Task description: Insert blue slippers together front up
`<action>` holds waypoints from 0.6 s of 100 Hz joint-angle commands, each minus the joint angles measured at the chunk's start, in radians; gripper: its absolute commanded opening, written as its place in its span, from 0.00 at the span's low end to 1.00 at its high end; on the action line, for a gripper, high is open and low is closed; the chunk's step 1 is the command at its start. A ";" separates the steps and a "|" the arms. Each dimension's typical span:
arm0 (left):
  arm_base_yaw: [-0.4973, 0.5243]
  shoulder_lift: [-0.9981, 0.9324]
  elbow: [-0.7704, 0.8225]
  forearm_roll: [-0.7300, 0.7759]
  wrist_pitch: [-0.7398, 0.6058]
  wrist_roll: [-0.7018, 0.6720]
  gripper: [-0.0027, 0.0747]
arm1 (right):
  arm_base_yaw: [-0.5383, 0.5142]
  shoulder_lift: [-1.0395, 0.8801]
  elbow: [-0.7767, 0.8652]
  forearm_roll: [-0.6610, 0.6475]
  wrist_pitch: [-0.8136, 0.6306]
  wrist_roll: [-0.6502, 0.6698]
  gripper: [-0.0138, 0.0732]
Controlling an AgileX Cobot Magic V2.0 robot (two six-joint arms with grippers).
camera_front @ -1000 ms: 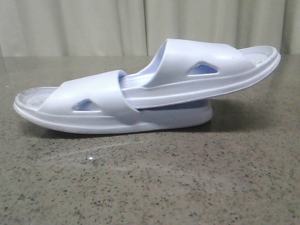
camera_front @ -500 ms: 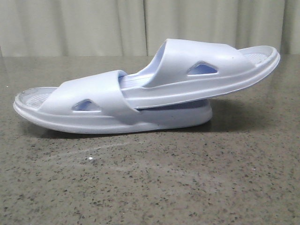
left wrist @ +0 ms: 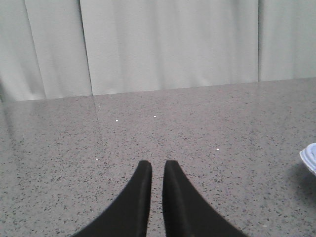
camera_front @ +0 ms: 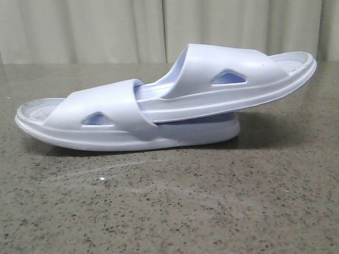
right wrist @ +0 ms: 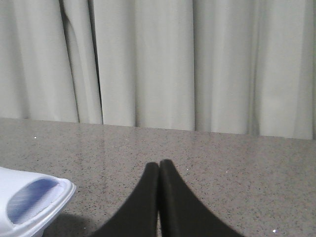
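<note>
Pale blue-white slippers [camera_front: 164, 103] with deeper blue ribbed footbeds are shown at frame centre on a grey, black-speckled worktop [camera_front: 169, 206]; pleated off-white curtains [camera_front: 106, 29] are seen above; black tool fingers [left wrist: 143, 197] in the wrist views only.

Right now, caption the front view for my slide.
Two blue slippers nested on the speckled table: upper one tucked under the lower one's strap, tilted up to the right.

A big table [camera_front: 169, 211] fills the lower part of the front view. Its top is grey-brown stone with lots of small black and white specks, and it shines a little. Behind it, across the top of the frame, hangs a pale curtain [camera_front: 106, 32] with long soft folds.
</note>
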 commanded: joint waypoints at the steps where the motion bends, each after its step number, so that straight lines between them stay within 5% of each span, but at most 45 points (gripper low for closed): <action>1: 0.001 -0.029 0.009 -0.010 -0.083 -0.011 0.06 | 0.001 0.011 -0.026 0.001 -0.060 -0.015 0.04; 32: 0.001 -0.029 0.009 -0.010 -0.083 -0.011 0.06 | 0.001 0.011 -0.020 -0.031 -0.061 0.060 0.04; 60: 0.001 -0.029 0.009 -0.010 -0.083 -0.011 0.06 | 0.001 0.011 0.047 -0.625 -0.082 0.687 0.04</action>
